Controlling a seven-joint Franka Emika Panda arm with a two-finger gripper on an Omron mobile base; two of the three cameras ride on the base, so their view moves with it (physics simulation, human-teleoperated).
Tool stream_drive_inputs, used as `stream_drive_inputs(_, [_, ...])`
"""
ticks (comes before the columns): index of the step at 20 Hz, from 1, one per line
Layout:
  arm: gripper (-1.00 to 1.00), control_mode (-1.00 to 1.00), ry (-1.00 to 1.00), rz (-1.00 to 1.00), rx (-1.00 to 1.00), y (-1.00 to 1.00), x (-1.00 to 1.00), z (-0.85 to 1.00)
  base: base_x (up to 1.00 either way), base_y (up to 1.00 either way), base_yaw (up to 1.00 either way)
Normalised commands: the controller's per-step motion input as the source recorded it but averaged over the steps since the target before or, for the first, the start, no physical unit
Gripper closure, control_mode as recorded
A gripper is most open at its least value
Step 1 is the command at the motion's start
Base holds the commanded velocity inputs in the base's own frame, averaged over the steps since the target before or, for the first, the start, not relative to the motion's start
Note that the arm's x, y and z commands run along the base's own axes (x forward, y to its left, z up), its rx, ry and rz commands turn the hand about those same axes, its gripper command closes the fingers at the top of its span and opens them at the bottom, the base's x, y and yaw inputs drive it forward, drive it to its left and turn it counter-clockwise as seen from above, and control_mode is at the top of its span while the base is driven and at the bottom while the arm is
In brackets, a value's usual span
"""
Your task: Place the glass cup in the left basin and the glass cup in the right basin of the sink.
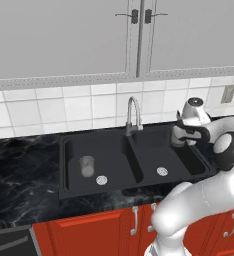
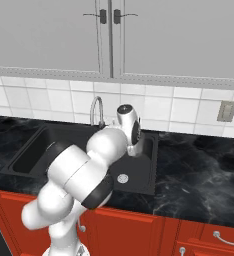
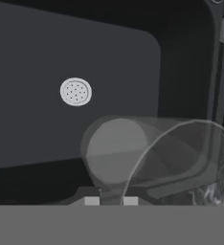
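Partly hidden behind the wrist, the gripper [image 1: 179, 139] pinches a glass cup [image 3: 152, 150] over the right basin [image 3: 61, 57]; another cup [image 1: 87, 166] stands faintly visible in the left basin [image 1: 114, 157].

the arm [image 1: 199, 200] is glossy white, built of fat rounded segments that swell like sausages — smooth shells, no cables or screws to be seen. dark rings mark the joints: one black band circles the elbow [image 1: 228, 149], another sits under a bulging link [image 2: 96, 192]. the wrist ends in a white domed cap with a dark round face [image 2: 128, 111]. the claw [image 3: 110, 200] shows two small pale square tips on a dark mount.
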Motion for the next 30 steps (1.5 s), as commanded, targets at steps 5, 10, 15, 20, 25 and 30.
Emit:
stream_drive_inputs(5, [1.0,-1.0,-0.08,-0.05,0.0,0.18,0.0,-0.06,0.0,0.0,0.0])
stream_drive_inputs(10, [1.0,-1.0,-0.01,-0.02,0.03,0.19,0.0,-0.12,0.0,0.0,0.0])
stream_drive_inputs(15, [1.0,-1.0,0.0,0.0,0.04,0.2,0.0,-0.21,0.0,0.0,0.0])
stream_drive_inputs(20, [1.0,-1.0,0.0,0.0,0.01,0.14,0.07,-0.2,0.0,0.0,0.0])
stream_drive_inputs(25, [1.0,-1.0,0.0,0.0,0.0,0.09,0.12,-0.2,0.0,0.0,0.0])
stream_drive_inputs(30, [1.0,-1.0,0.0,0.0,0.0,0.07,0.08,-0.25,0.0,0.0,0.0])
